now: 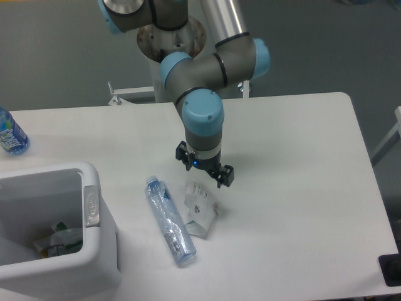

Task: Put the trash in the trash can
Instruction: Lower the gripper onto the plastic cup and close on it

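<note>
The approach step is judged to be in hand: the hand (205,167) is held spread and empty just above the packet (200,209), beside the bottle (170,220) on the counter (301,188), and a descent onto the packet is called for before the trash can (94,207).

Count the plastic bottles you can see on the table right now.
2. A long clear plastic bottle with a blue cap lies near the table's middle, beside the white rectangular bin. A bluer bottle with a blue-green label sits at the far left edge, partly cropped.
</note>
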`<state>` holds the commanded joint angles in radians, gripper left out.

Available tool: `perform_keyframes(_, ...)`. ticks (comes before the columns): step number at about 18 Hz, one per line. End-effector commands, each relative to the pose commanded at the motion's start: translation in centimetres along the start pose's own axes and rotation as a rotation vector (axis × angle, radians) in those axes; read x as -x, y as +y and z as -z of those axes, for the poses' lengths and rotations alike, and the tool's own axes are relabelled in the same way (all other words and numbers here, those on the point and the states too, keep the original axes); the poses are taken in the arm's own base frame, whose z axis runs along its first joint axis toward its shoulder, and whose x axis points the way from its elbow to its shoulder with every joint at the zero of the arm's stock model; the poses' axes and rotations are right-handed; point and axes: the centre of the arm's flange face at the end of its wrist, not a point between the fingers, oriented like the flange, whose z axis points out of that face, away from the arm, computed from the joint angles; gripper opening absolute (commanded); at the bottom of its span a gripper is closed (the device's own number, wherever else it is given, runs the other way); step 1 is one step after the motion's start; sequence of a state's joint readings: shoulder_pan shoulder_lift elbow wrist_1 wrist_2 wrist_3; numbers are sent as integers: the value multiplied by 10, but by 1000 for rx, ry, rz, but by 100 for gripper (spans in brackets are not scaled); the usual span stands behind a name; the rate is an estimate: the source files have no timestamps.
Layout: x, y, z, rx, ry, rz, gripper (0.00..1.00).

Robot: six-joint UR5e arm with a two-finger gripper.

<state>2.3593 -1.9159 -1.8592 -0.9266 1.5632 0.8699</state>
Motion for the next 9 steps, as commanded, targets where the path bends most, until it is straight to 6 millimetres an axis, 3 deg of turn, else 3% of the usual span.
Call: perform_keyframes(9,-2,-15,-21,-19,-11,29,100)
